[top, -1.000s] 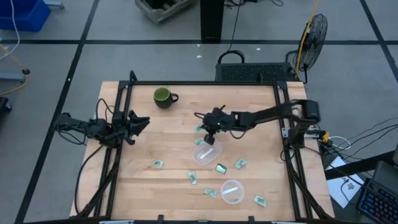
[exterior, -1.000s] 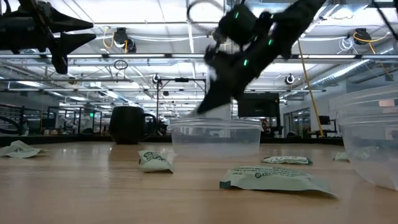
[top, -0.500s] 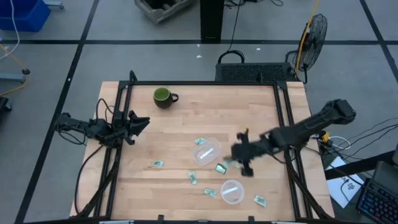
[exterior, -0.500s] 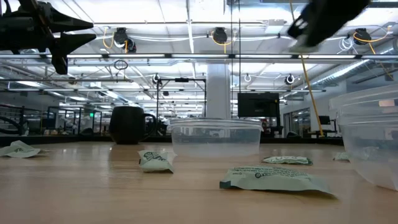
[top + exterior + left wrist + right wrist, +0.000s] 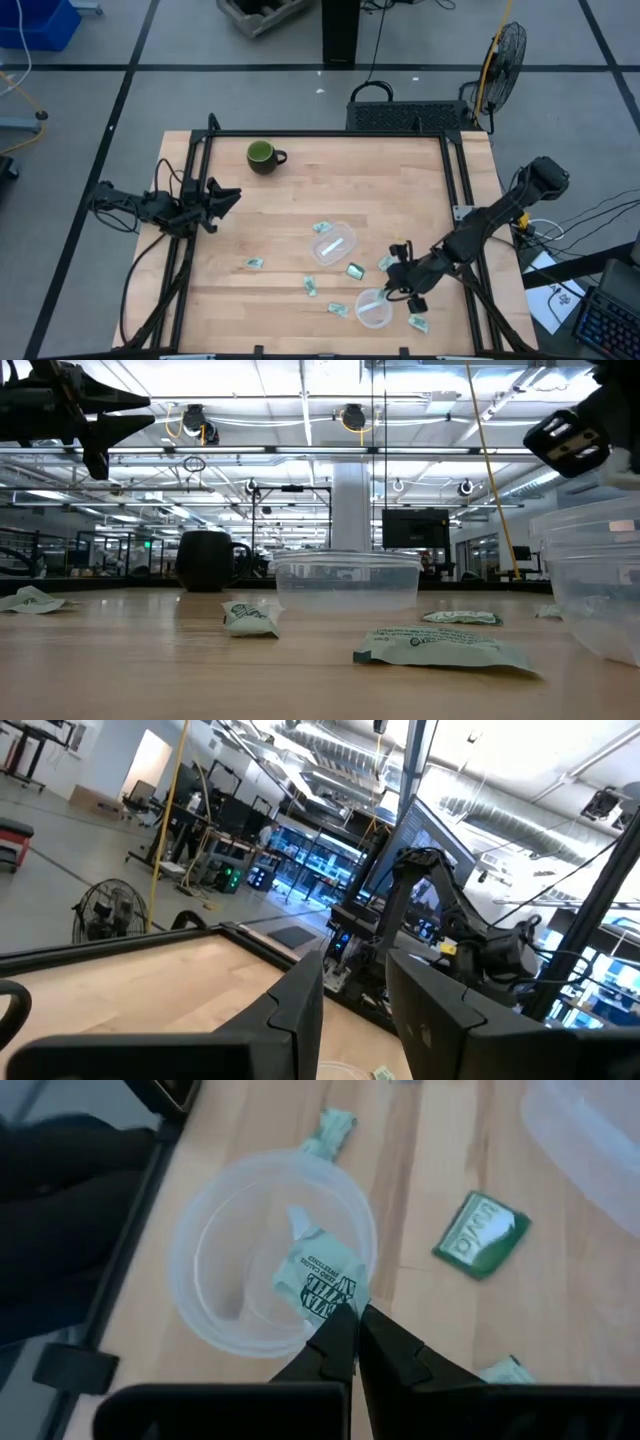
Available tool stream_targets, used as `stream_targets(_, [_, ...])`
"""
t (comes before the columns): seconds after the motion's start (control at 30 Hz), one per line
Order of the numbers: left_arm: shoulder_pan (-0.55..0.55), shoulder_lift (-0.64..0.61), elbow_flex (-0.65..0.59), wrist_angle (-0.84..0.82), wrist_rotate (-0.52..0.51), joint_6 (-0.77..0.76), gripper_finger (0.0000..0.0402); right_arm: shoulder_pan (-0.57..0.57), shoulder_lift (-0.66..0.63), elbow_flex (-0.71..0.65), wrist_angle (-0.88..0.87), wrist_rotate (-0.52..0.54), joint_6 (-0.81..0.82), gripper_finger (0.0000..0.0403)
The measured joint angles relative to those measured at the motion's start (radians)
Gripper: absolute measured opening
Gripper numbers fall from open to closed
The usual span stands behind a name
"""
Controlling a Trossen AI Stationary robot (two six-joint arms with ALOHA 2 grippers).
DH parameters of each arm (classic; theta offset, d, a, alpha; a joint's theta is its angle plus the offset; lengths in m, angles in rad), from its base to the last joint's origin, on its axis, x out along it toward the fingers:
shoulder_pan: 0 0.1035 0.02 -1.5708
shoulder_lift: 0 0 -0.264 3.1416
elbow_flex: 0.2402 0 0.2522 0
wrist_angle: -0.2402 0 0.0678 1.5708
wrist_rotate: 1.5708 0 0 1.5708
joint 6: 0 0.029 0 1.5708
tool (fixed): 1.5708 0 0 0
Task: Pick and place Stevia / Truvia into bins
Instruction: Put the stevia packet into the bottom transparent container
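Since the earlier frame my right end effector point(image 5: 397, 287) has swung from beside the upper bin point(image 5: 333, 243) to the lower bin point(image 5: 373, 307).

High view: left end effector point(image 5: 225, 195) waits at the surface point(image 5: 290, 200) edge, fingers apart; loose packets point(image 5: 254, 264) lie scattered.

Low view: mug point(image 5: 205, 560) behind the clear bin point(image 5: 346, 580).

Right wrist view: fingers point(image 5: 335, 1342) clenched on a Stevia packet point(image 5: 322, 1282) over the bin point(image 5: 215, 1285).

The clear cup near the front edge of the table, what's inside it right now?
The clear cup has one packet over its bowl, pinched by the right hand. The fingertips cover the packet's lower edge, and whether it touches the bottom cannot be told.
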Motion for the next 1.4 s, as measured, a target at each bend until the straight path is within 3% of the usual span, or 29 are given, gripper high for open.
stream_targets(0.4, [0.0, 0.0, 0.0, 0.0, 0.0, 0.0, 0.0118, 0.0, 0.0, 0.0, -0.02, 0.011, -0.006, 0.0])
stream_targets(0.7, [0.0, 0.0, 0.0, 0.0, -0.001, -0.001, 0.0118, -0.005, 0.0, -0.097, 0.14, -0.013, 0.026, 0.0])
stream_targets(1.0, [0.0, 0.0, 0.0, 0.0, -0.002, -0.001, 0.0118, 0.0, 0.002, -0.075, 0.232, -0.089, -0.01, 0.0])
stream_targets(1.23, [0.0, 0.0, 0.0, 0.009, -0.033, -0.001, 0.0118, 0.0, 0.107, -0.071, 0.301, -0.113, -0.054, 0.0])
stream_targets(1.4, [0.0, 0.0, 0.0, 0.013, -0.078, -0.002, 0.0118, 0.0, 0.184, 0.07, 0.101, -0.102, -0.165, 0.0])
